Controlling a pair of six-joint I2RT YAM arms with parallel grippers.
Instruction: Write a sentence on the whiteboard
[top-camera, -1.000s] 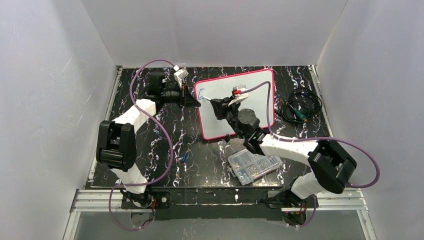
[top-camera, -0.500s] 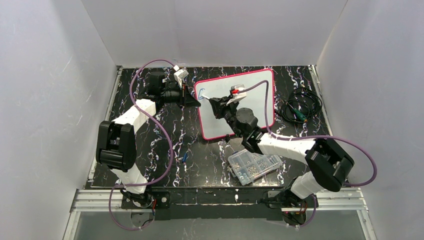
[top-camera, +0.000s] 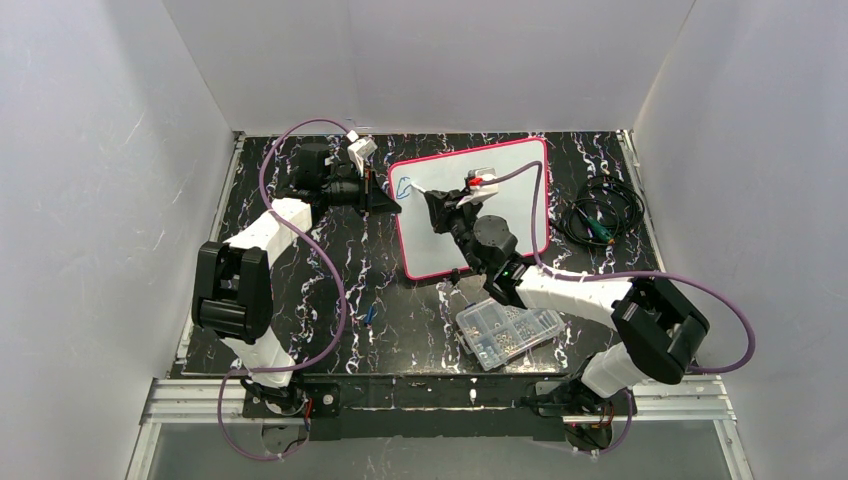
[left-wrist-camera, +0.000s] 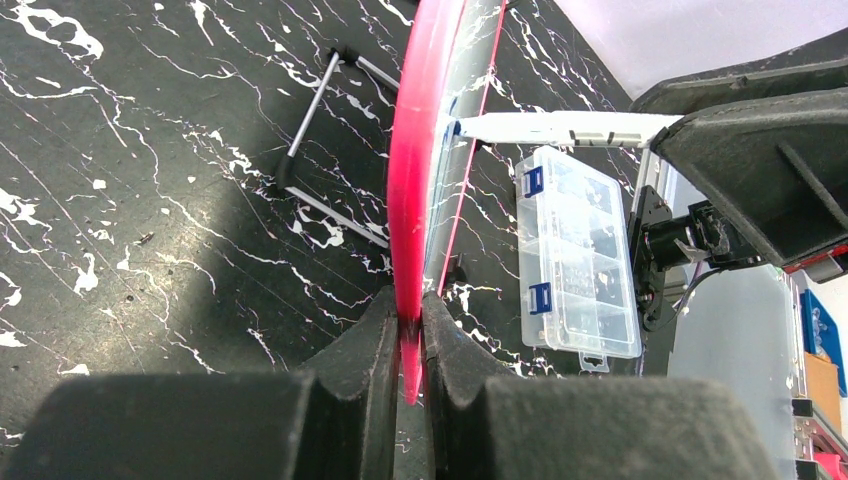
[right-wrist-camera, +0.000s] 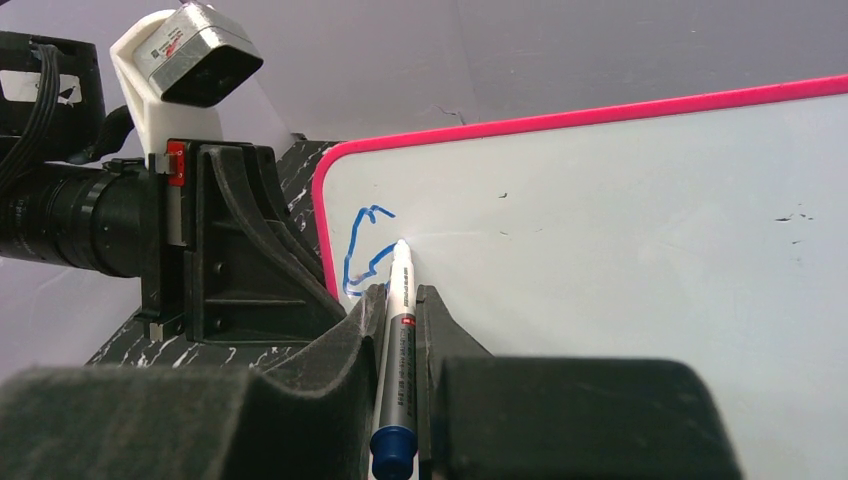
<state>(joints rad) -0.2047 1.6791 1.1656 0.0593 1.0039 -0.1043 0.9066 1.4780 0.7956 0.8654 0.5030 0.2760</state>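
The whiteboard (top-camera: 515, 195) stands tilted on the black table, white with a pink-red frame. My left gripper (top-camera: 392, 204) is shut on its left frame edge (left-wrist-camera: 415, 200), fingers (left-wrist-camera: 372, 345) pinching the pink rim. My right gripper (top-camera: 436, 208) is shut on a white marker (right-wrist-camera: 402, 310) with a blue end cap. The marker tip touches the board's top left corner. Of the sentence, only one blue looped stroke (right-wrist-camera: 360, 250) shows there; it also shows in the top view (top-camera: 404, 186). The marker also shows in the left wrist view (left-wrist-camera: 560, 127).
A clear compartmented parts box (top-camera: 508, 333) lies in front of the board, near my right arm, also in the left wrist view (left-wrist-camera: 575, 260). A coil of dark cables (top-camera: 600, 218) lies at the right. A small blue object (top-camera: 370, 314) lies on the table centre-left. White walls enclose the table.
The blue stroke at the board's top left has grown from an open curve into a fuller loop. My right gripper shifted slightly with the marker. The left gripper has not moved.
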